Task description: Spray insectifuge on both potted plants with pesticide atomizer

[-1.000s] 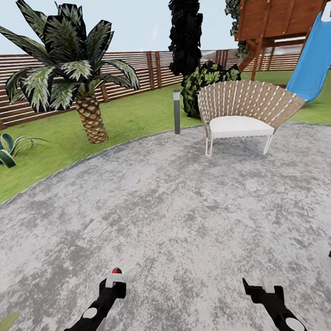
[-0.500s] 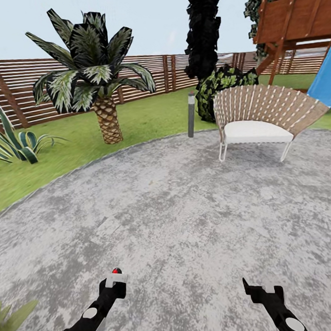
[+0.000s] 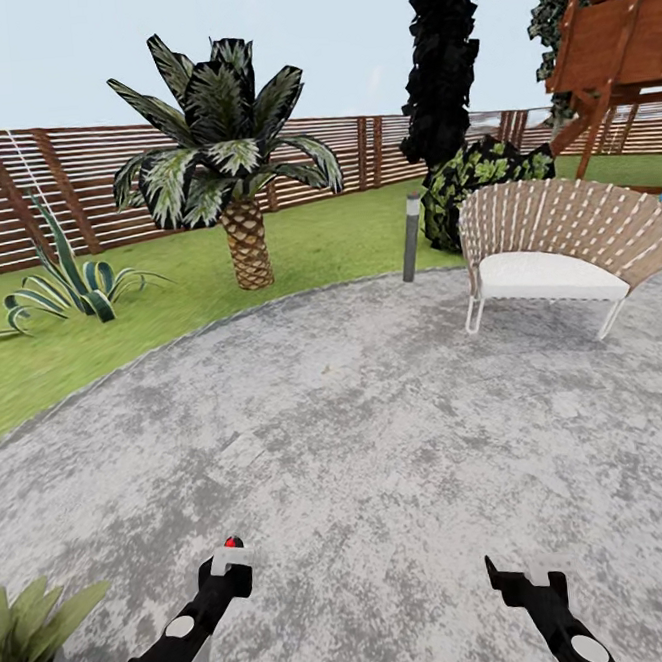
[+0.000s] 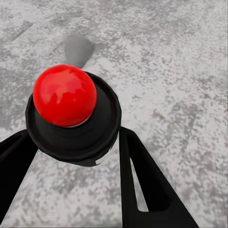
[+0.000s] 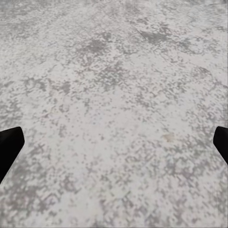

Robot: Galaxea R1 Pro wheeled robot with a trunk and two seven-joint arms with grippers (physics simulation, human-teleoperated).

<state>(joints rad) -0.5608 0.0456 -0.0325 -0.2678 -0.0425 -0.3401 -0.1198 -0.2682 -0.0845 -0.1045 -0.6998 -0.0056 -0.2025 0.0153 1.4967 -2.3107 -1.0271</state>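
Note:
My left gripper [image 3: 230,573] is shut on the pesticide atomizer [image 3: 231,553], held upright low over the patio [image 3: 379,417]. In the left wrist view the atomizer [image 4: 66,97] shows a red knob on a round black cap, standing between my black fingers [image 4: 142,185]. Broad pointed green leaves of one potted plant [image 3: 37,638] come in at the lower left corner, close beside my left arm. My right gripper [image 3: 527,583] is open and holds nothing; in its wrist view the gripper [image 5: 114,147] spans bare grey paving.
A scaly-trunked palm [image 3: 245,228], a striped agave [image 3: 71,283] and a grey bollard lamp [image 3: 411,236] stand on the lawn beyond the patio. A woven chair [image 3: 554,241] sits at the right. A slatted fence [image 3: 77,183] closes the back.
The whole view has swung left, so palm, lamp and chair sit further right in the picture. The potted plant's leaves have grown larger at the lower left. Both grippers look the same.

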